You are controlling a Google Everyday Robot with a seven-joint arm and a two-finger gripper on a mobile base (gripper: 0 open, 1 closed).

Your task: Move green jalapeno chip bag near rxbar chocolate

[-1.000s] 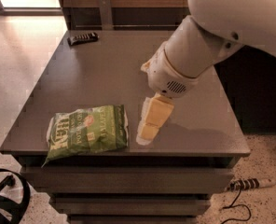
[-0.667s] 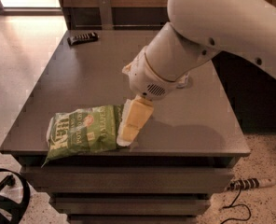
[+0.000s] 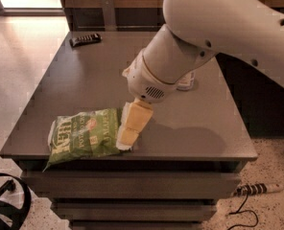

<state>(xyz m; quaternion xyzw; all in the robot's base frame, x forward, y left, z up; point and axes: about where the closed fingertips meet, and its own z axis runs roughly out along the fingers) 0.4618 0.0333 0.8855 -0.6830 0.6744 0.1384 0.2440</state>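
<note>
The green jalapeno chip bag (image 3: 82, 134) lies flat near the table's front left corner, with white lettering and a small reddish badge. My gripper (image 3: 126, 141) hangs from the big white arm (image 3: 180, 56) and points down at the bag's right end, touching or just above its edge. The rxbar chocolate (image 3: 85, 39) is a small black bar at the table's far left corner, well away from the bag and the gripper.
The dark table (image 3: 195, 128) stands on a speckled floor. A clear bottle (image 3: 186, 82) stands mid-right, mostly hidden behind the arm. A wooden wall runs behind the table. A cable (image 3: 254, 189) lies on the floor at the right and black gear (image 3: 7, 205) at the lower left.
My gripper has moved left across the table's front, from beside the bag to the bag's right end. The bag and the bar have not moved.
</note>
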